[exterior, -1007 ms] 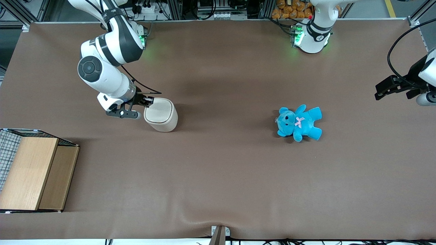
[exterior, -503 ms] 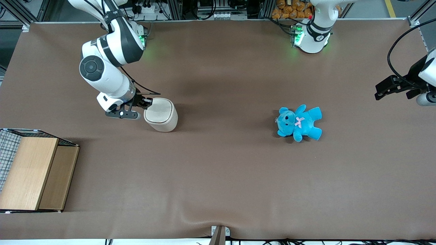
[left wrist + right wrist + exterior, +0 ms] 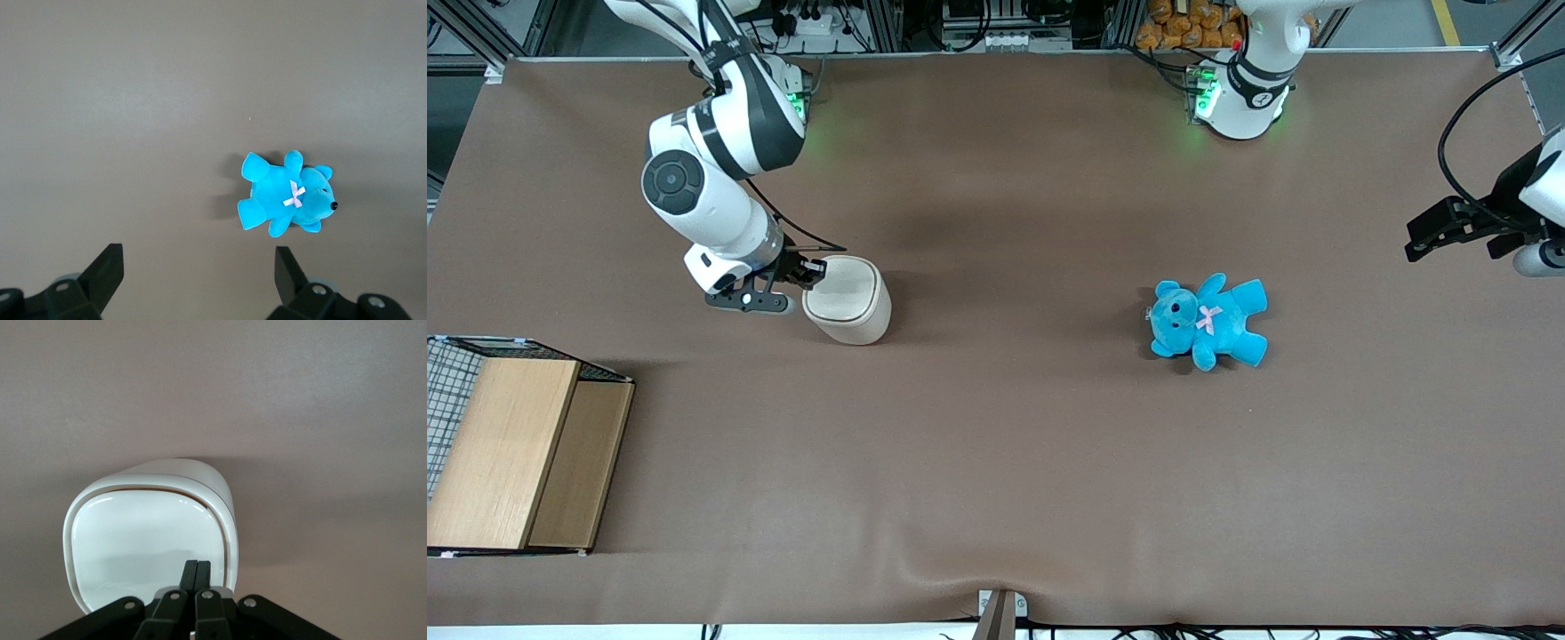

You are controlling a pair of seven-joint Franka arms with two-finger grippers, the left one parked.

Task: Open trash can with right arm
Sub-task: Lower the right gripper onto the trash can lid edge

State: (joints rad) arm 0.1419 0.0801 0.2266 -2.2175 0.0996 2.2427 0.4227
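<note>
My right arm (image 3: 711, 169) is glossy white with black joint bands, a black cable and a black claw (image 3: 809, 271), fingertips pressed together.

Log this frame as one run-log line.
phase: lid press | claw: shut, tips on lid edge of can | lid: down | teddy: toward parked arm's end, untouched

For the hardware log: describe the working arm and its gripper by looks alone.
The right arm is glossy white with rounded segments, black bands at the joints and a dark round cap. A thin black cable loops along its wrist. Its gripper, at the cream-white plastic trash can, is black with two slim fingers.
</note>
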